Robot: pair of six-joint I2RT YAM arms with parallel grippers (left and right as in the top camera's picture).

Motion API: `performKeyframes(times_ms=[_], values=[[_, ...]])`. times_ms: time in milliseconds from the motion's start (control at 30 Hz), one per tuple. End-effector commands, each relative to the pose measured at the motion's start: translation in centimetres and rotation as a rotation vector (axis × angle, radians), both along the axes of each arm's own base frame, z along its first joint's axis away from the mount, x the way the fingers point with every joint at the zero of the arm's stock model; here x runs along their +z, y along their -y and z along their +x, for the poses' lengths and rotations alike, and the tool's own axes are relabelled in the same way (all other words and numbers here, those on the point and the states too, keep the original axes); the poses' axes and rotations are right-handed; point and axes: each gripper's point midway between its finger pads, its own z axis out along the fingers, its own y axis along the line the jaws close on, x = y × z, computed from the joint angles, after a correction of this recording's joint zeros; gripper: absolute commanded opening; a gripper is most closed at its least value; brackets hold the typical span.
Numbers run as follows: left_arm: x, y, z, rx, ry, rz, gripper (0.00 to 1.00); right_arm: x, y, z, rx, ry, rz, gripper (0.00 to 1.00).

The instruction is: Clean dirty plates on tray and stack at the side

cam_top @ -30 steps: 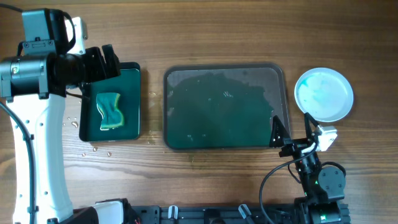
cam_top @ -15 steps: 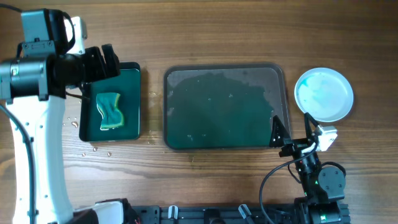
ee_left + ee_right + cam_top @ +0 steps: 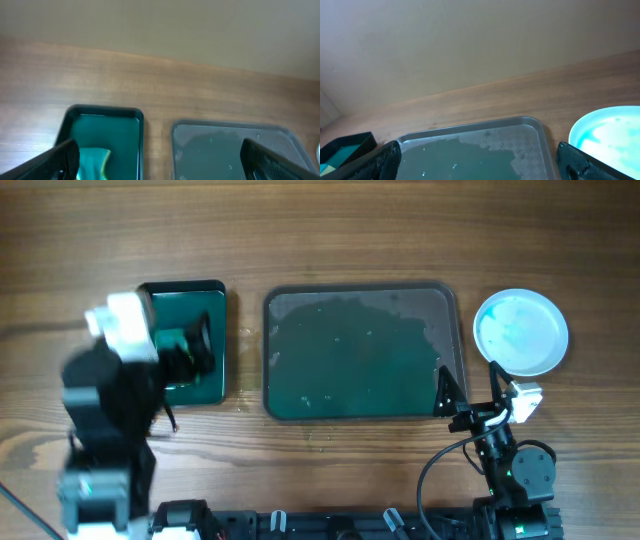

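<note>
- Your left gripper (image 3: 160, 150) has its fingers spread wide with nothing between them. From overhead the arm is blurred, and it hangs over the small black tray (image 3: 215, 295) at the left of the table (image 3: 350, 230).
- In that small tray's green inside lies a green and yellow sponge (image 3: 95, 159). You see it in the left wrist view, close to the left finger, but whether they touch cannot be told.
- Your right gripper (image 3: 479, 152) is also spread wide and empty. It sits at the near right corner of the tray (image 3: 360, 360), with one dark finger over the tray's rim in the overhead view.
- The tray lies in the middle of the table, its floor covered by a wet green film with scattered droplets.
- One plate (image 3: 520, 330) shows on the table just to the right of the tray, apart from its rim. It is pale with teal smears on its face. You cannot tell from above whether others lie under it.
</note>
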Motion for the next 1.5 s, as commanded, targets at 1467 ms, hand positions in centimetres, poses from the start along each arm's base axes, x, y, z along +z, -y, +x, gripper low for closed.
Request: performKeyframes(times_ms=[1467], values=[[-13.1, -1.2, -3.9, 0.098, 0.325, -0.042, 1.0, 0.1, 0.2, 0.0, -0.011, 0.007, 0.008, 1.0]])
